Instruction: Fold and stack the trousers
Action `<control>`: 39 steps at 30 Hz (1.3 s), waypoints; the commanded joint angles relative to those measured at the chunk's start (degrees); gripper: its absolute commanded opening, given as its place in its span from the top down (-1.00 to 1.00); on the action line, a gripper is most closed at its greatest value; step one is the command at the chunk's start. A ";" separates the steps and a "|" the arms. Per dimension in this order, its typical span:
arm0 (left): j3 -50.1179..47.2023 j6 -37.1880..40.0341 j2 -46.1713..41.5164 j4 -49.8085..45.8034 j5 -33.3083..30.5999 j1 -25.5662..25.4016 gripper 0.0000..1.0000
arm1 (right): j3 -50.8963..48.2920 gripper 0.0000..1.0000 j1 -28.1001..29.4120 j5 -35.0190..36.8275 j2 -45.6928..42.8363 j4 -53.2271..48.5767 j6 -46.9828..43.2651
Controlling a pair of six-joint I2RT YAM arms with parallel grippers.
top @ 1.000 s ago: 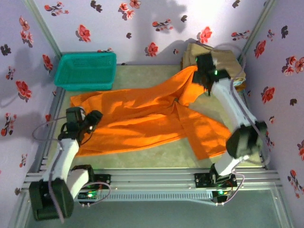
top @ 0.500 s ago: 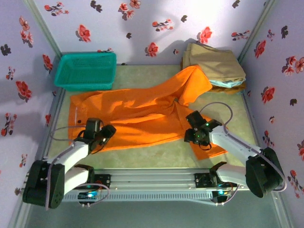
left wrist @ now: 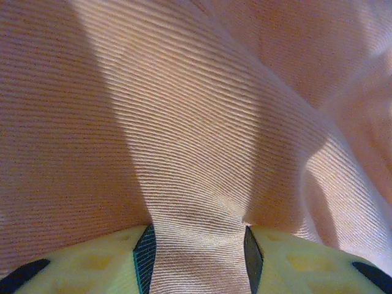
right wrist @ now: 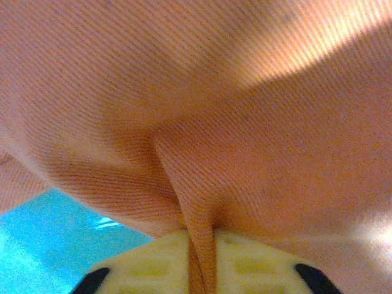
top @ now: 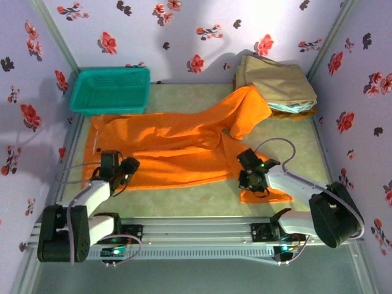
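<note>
**Fingers of the right gripper bite the near edge**

At 8 o'clock on the pale green table, the left gripper has its fingers partly apart, with the bright orange cloth trousers lying loose below them. At 5 o'clock, the right gripper squeezes a thin fold tight. The trousers sprawl across the middle, one leg reaching the tan folded garment at 1 o'clock. Both grippers probably serve to lift that edge for folding.

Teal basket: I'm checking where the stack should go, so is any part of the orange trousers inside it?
No, the trousers lie spread on the table in front of the teal basket, outside its rim.
</note>
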 commanded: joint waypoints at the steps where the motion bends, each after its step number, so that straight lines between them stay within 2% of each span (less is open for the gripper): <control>1: -0.80 3.22 -1.88 -6.02 -1.46 2.96 0.09 | -0.87 1.00 0.58 -1.03 -0.72 -1.50 -0.16; 8: 2.75 5.76 -6.74 -13.02 -0.12 9.53 0.26 | 12.24 1.00 0.71 2.52 -14.94 -15.34 -2.92; 13: 4.59 6.23 -7.34 -13.75 2.32 13.44 0.28 | 25.70 1.00 -0.97 5.80 -16.41 -20.22 -7.49; 16: 5.94 6.63 -6.20 -13.53 2.91 13.58 0.30 | 32.72 1.00 -6.90 5.66 -13.27 -20.96 -10.87; 19: 6.84 6.72 -4.60 -12.85 3.25 13.58 0.31 | 36.83 1.00 -17.44 2.29 -9.89 -19.48 -13.55; 23: 7.16 5.77 -1.47 -9.52 6.05 13.24 0.31 | 37.56 1.00 -31.52 -2.01 -3.01 -15.19 -14.98; 24: 7.40 5.57 -0.68 -8.79 6.82 12.92 0.31 | 37.94 0.95 -34.16 -1.20 -0.63 -15.06 -15.10; 26: 8.27 5.18 1.16 -7.72 7.52 11.08 0.29 | 39.25 0.49 -40.09 4.72 4.84 -14.74 -15.57; 27: 8.78 5.10 1.93 -7.40 7.43 9.91 0.29 | 40.01 0.16 -43.23 7.18 6.92 -15.16 -14.42; 28: 9.40 5.19 2.63 -7.26 7.40 8.79 0.28 | 40.75 -0.31 -46.63 9.32 8.66 -15.56 -12.57; 29: 10.00 5.29 3.32 -7.46 7.43 7.88 0.26 | 40.94 -0.44 -49.30 10.12 9.72 -15.23 -11.06; 32: 11.27 5.66 3.61 -8.70 7.75 6.67 0.11 | 40.08 -0.50 -51.14 9.30 6.92 -12.86 -10.31; 34: 11.83 6.01 2.47 -9.48 7.76 5.46 0.03 | 37.86 -0.51 -49.64 4.40 3.19 -10.60 -10.59; 36: 12.18 5.79 1.13 -10.17 7.00 3.26 -0.03 | 35.03 -0.51 -45.59 1.07 0.45 -9.79 -9.86; 39: 12.21 5.20 -1.13 -10.78 5.42 -2.33 -0.08 | 28.49 -0.49 -35.59 -0.02 -0.76 -8.39 -10.20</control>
